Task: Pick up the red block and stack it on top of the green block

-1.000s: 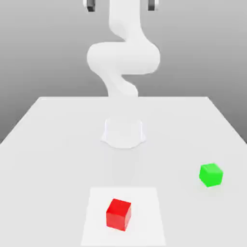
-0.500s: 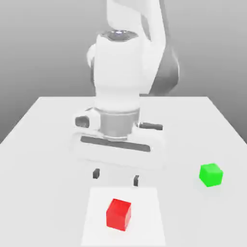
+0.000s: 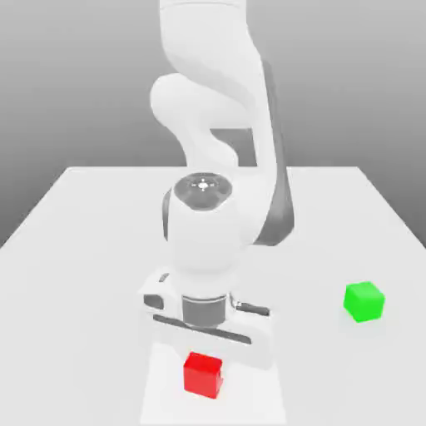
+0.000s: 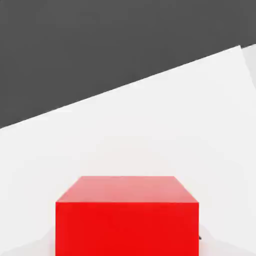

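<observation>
- Two small cubes sit on the white counter point(image 3: 75, 250), which spreads across the lower half of the exterior view under a plain grey backdrop.
- At the lower centre of that frame a paler square patch point(image 3: 162, 391) is marked on the counter surface, reaching down to the bottom edge.
- On this patch, a little left of the frame's middle and low down, rests the red block point(image 3: 203, 374), flat on one face.
- Directly above the red block the white arm point(image 3: 212, 100) folds down from the top centre of the frame, its wide hand hanging over the cube and hiding the cube's upper part.
- The end effector point(image 3: 204, 359) points downward at the red block; its fingers are hidden behind the hand body, and it is not clenched to its narrowest, seemingly around the red block, which rests on the counter.
- In the hand view the red block point(image 4: 127, 220) sits large at the bottom centre, its top face and one side face showing, with white counter point(image 4: 150, 125) behind it and a dark background across the upper part of the frame.
- Far over at the right of the exterior view, about level with the hand, the green block point(image 3: 364, 301) stands alone on bare counter, well apart from the red block and the arm.
</observation>
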Robot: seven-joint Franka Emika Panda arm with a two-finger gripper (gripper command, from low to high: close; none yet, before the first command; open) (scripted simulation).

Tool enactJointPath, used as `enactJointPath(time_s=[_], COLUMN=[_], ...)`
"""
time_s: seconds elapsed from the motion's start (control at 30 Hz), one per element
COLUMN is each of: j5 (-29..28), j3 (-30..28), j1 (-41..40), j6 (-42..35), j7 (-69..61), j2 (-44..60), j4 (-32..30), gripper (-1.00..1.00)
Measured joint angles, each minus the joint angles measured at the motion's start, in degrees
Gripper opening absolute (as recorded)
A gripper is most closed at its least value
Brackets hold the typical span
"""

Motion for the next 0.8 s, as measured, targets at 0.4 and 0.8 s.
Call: enactJointPath(time_s=[0.4,0.8], j5=[3.5,8.2], j3=[8.7,19.3], j1=[11.9,30.6], j6=[-10.2,-12.0], j7=[-1.7,-3.7], j2=[-15.1,-22.7], j4=[-4.8,-10.4], gripper=[-1.0,-1.0])
